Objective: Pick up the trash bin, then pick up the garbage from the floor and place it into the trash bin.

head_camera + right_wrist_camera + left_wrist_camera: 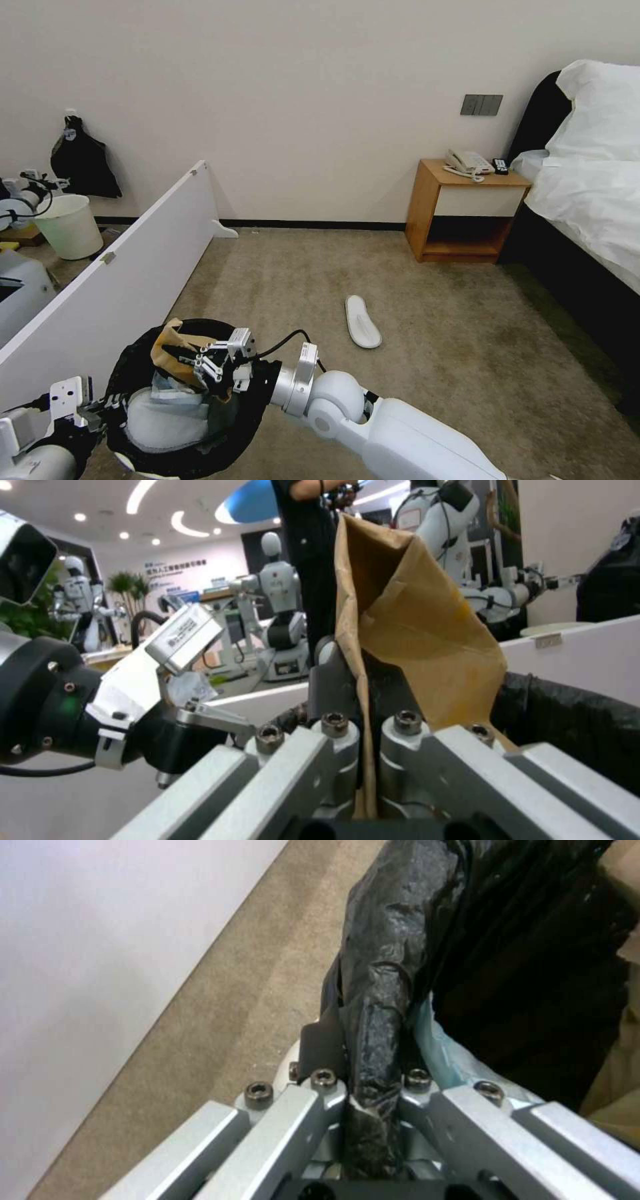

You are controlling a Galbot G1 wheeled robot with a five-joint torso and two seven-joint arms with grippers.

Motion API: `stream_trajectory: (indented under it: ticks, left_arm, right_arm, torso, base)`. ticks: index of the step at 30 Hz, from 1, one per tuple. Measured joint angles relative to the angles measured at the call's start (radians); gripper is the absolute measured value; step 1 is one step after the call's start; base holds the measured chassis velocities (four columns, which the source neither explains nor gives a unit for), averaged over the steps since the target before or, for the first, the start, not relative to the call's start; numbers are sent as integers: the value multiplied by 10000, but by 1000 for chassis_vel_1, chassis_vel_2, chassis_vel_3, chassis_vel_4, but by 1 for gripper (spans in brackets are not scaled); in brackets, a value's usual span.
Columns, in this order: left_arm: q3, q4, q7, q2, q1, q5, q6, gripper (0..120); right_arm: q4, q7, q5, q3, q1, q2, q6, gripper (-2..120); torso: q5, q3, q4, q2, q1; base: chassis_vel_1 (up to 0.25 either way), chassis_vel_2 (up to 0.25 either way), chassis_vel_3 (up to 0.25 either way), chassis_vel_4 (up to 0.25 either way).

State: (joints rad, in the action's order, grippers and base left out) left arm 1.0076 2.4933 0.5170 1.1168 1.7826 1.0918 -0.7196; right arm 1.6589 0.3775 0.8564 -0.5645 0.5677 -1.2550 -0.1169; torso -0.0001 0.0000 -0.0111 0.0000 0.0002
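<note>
Closest to me, my left gripper (pixel 373 1100) has its jaws clamped tight on the bag-covered rim of the trash bin (pixel 133 373), which sits low at my left, beside a white panel (pixel 113 280). My right gripper (pixel 210 363) reaches across over the bin's mouth, jaws pinched shut on a brown paper scrap (pixel 413 630) that stands up from them above the opening. Inside the bin I see pale, crumpled stuff (pixel 167 413), possibly tissue or a slipper; I can't make it out well. Farther out on the carpet (pixel 433 347), well apart from the bin, one white slipper (pixel 362 322) lies flat. Beyond it stands a wooden nightstand (pixel 467 210) with a telephone (pixel 469 162) on top, next to the bed (pixel 587 173). Behind the panel, a plain off-white bin (pixel 69 225) stands near the wall.
</note>
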Motion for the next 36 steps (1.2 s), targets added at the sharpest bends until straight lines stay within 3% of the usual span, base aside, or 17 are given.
stream_trajectory:
  ticks: [10, 11, 16, 20, 24, 25, 28, 30, 34, 36]
  left_arm:
    - [10, 63, 14, 0, 54, 62, -1, 2]
    - [10, 63, 17, 2, 76, 61, -3, 2]
    - [10, 65, 16, 2, 101, 62, -6, 2]
    - [2, 68, 17, 0, 95, 68, -10, 2]
    - [2, 71, 16, -7, 97, 74, -13, 2]
    - [1, 71, 16, -11, 96, 79, -14, 2]
    - [2, 70, 15, -16, 89, 86, -15, 2]
    - [0, 71, 16, -23, 68, 102, -16, 2]
    - [-2, 71, 18, -23, 67, 105, -17, 2]
    - [-5, 71, 46, -36, 67, 141, -21, 2]
  right_arm:
    - [-138, -253, -289, -96, 55, 5, -93, 2]
    - [-140, -327, -313, -95, 60, 5, -101, 10]
    - [-138, -407, -327, -81, 58, -8, -109, 22]
    - [-71, -482, -327, -77, 35, -40, -110, 42]
    - [-21, -508, -329, -81, 31, -32, -109, 52]
    - [9, -525, -332, -83, 28, -26, -109, 60]
    - [33, -538, -342, -83, 24, -21, -107, 65]
    - [166, -600, -360, -96, 17, 23, -93, 79]
    - [224, -621, -361, -98, 16, 44, -87, 84]
    - [363, -674, -365, -98, 4, 139, -70, 99]
  torso:
    - [0, 0, -1, 0, 0]
    - [0, 0, -1, 0, 0]
    - [0, 0, -1, 0, 0]
    - [0, 0, 0, 0, 0]
    - [1, 0, 0, 0, 0]
    - [1, 0, 0, 0, 0]
    - [1, 0, 0, 0, 0]
    - [1, 0, 0, 1, 0]
    - [1, 0, -1, 1, 0]
    - [1, 0, 0, 0, 0]
  base:
    - [0, 0, 0, 0]
    - [0, 0, 0, 0]
    - [0, 0, 0, 0]
    - [0, 0, 0, 0]
    - [0, 0, 0, 0]
    - [0, 0, 0, 0]
    - [0, 0, 0, 0]
    - [0, 0, 0, 0]
    - [0, 0, 0, 0]
    - [0, 0, 0, 0]
